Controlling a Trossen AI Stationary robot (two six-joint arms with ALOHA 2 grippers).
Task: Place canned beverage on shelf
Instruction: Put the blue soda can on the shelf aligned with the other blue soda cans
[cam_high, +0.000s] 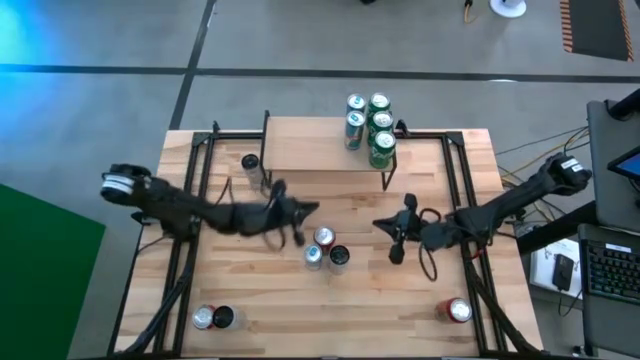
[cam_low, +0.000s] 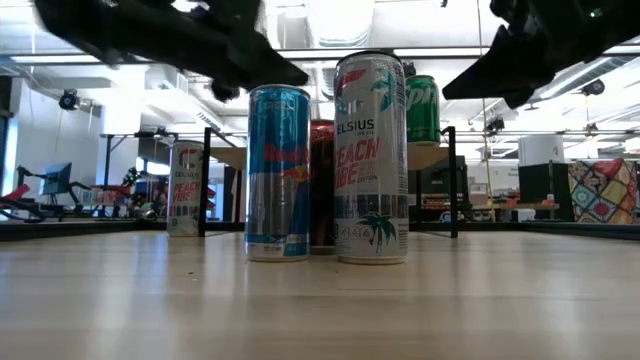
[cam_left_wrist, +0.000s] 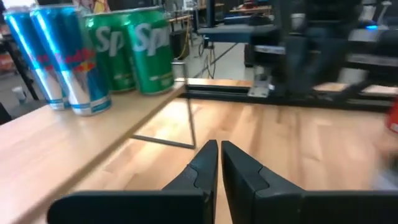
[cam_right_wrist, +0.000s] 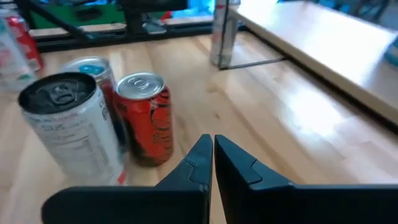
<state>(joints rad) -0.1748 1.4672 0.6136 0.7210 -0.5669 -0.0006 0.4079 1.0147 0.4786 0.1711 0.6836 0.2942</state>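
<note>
Low light-wood shelf (cam_high: 320, 150) carrying five cans, left gripper (cam_high: 312, 209) fingers closed, empty, right gripper (cam_high: 380, 224) fingers closed, empty, above table (cam_high: 400, 300)

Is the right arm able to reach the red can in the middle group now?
Probably yes. The right gripper hangs shut just before the red can, with bare table between; its jaws must open first.
</note>
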